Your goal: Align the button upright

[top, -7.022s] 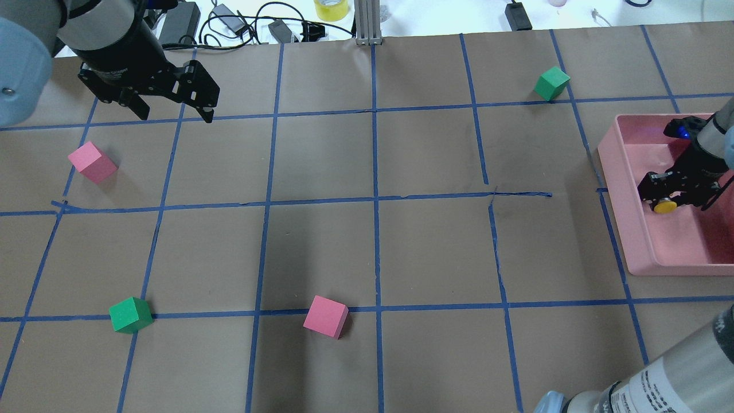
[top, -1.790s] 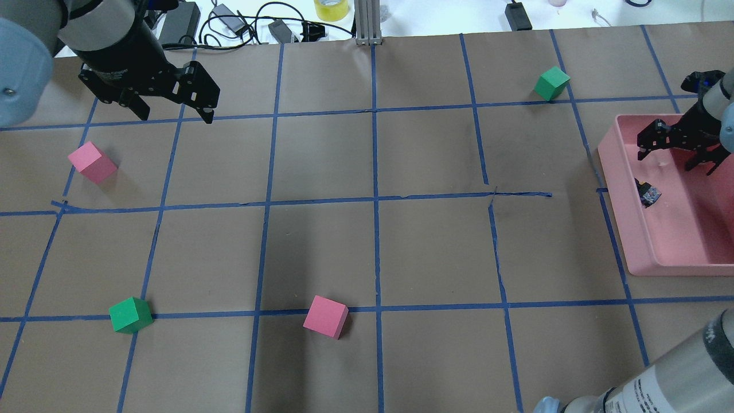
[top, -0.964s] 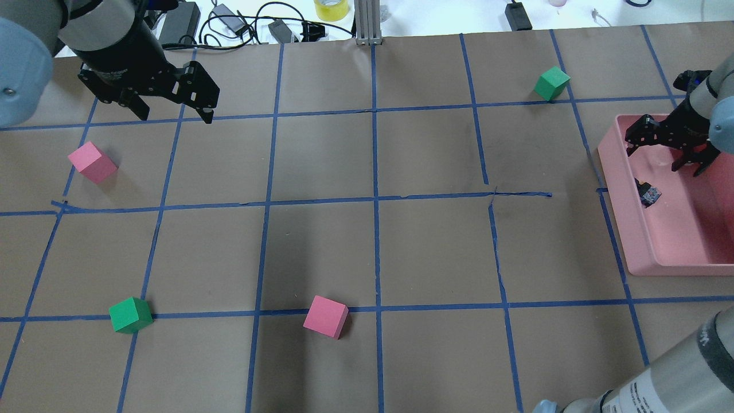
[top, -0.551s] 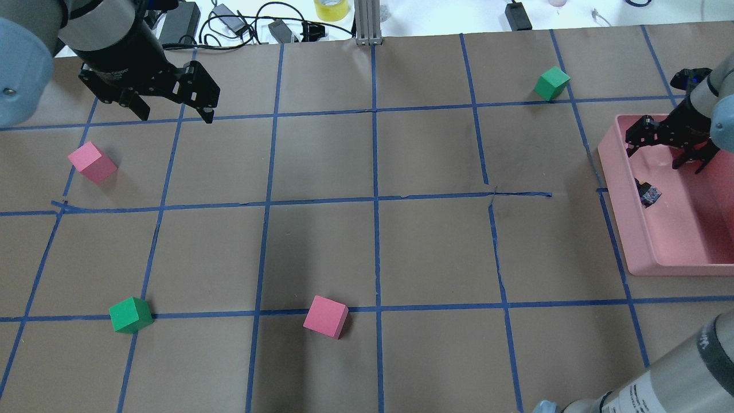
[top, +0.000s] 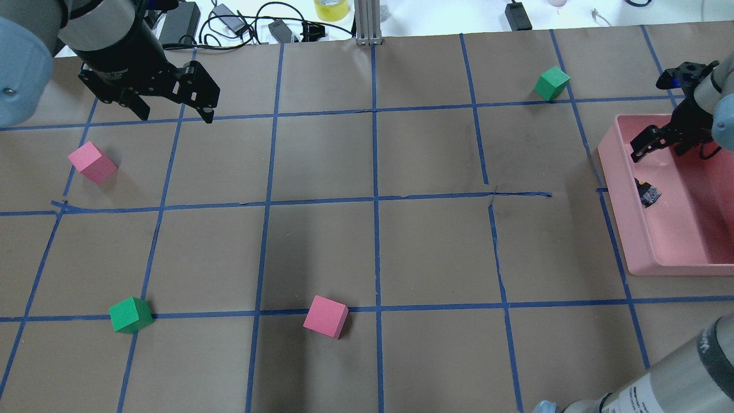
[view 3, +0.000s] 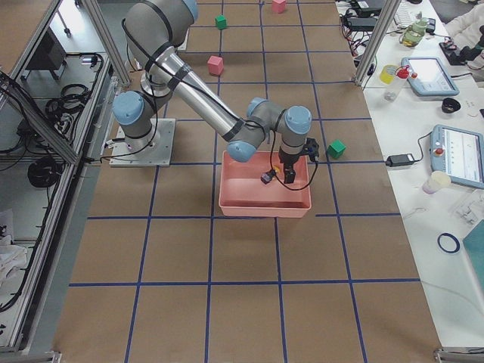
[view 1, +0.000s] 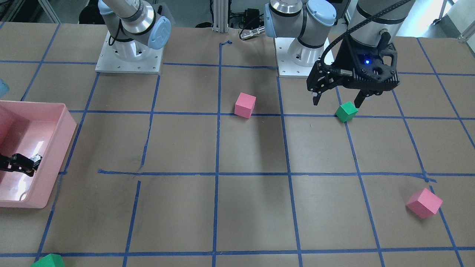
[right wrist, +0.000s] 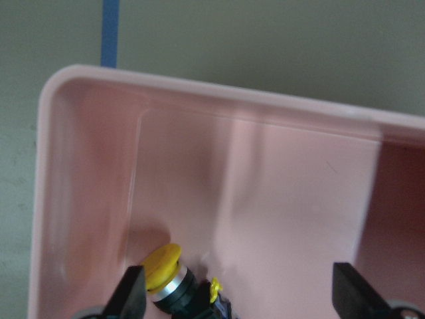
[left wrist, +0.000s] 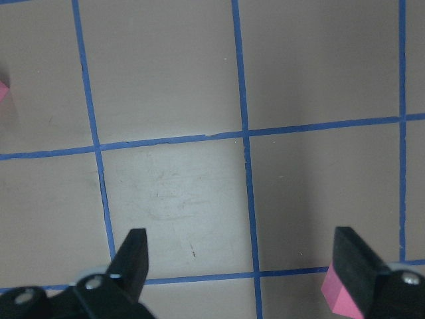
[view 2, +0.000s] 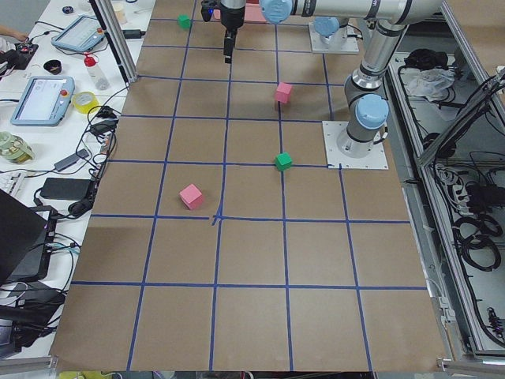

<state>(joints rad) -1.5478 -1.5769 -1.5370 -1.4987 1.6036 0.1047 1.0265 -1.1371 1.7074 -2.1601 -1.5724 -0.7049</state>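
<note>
My right hand (right wrist: 239,287) has released the button (right wrist: 163,267), which lies on its side by the left wall of the tray (top: 625,212). The hand is apart and rotated, so a regrasp looks due.

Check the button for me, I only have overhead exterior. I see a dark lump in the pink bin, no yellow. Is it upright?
Observer: No. The right wrist view shows the button lying tilted on its side, yellow cap toward the bin wall.
Operator: Right gripper on it?
Observer: No. The right gripper is open wide. The button sits close by one finger, not clamped.
Operator: Left arm?
Observer: The left wrist view shows the left gripper open over bare paper, nothing between its fingers.
</note>
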